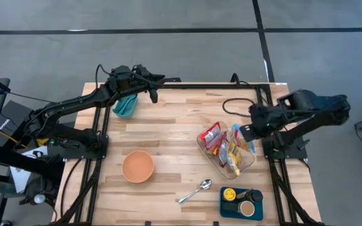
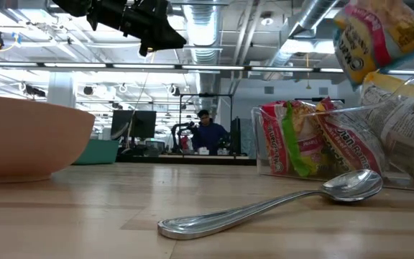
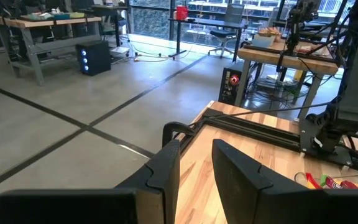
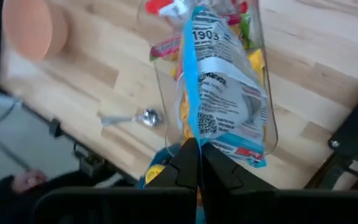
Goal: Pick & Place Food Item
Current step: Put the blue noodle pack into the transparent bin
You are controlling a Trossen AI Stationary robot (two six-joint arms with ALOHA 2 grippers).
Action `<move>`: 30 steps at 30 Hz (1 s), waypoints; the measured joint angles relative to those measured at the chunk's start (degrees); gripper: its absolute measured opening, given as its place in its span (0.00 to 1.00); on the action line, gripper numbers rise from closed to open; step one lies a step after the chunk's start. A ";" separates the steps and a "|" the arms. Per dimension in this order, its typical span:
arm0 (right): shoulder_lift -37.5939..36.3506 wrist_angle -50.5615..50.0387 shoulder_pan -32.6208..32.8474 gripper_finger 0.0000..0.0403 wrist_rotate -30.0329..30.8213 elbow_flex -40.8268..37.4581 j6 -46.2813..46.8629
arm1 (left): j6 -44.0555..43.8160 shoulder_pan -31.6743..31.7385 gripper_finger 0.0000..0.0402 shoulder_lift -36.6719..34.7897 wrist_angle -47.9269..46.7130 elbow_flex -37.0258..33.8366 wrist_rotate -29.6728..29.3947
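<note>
My right gripper (image 1: pixel 244 132) is shut on a noodle packet (image 4: pixel 224 93), white with a blue edge and yellow and red print. It is over a clear container (image 1: pixel 246 164) that holds several more packets (image 1: pixel 213 136). In the low view the packet (image 2: pixel 381 32) hangs high above the container (image 2: pixel 264 140). My left gripper (image 1: pixel 152 91) is open and empty at the table's far left, above a teal bowl (image 1: pixel 126 105). An orange bowl (image 1: pixel 137 166) stands on the table at the near left. My right gripper pinches the packet's blue sealed edge (image 4: pixel 192 127) between its two fingers. The packet reaches out past the fingertips, lifted above the container and the packets in it.
A metal spoon (image 1: pixel 195 191) lies between the orange bowl and the container. A blue tray (image 1: pixel 226 207) with small items sits at the near right edge. Black frame rails (image 1: pixel 200 86) run along the far and side edges. A person (image 2: pixel 208 133) stands far behind the table.
</note>
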 joint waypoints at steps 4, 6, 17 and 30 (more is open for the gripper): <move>2.33 -0.02 2.86 0.00 5.66 0.02 9.79 | 0.00 0.00 0.22 0.00 0.00 0.00 0.00; 3.85 0.02 4.17 0.00 8.14 0.02 14.81 | 0.00 0.00 0.22 0.00 0.00 0.00 0.00; 9.88 0.03 10.25 0.00 9.06 0.02 30.90 | 0.00 -0.02 0.22 0.00 0.00 0.00 0.00; 6.52 -0.04 11.38 0.00 10.16 -1.53 32.41 | -0.01 -0.02 0.22 0.00 0.02 0.00 0.00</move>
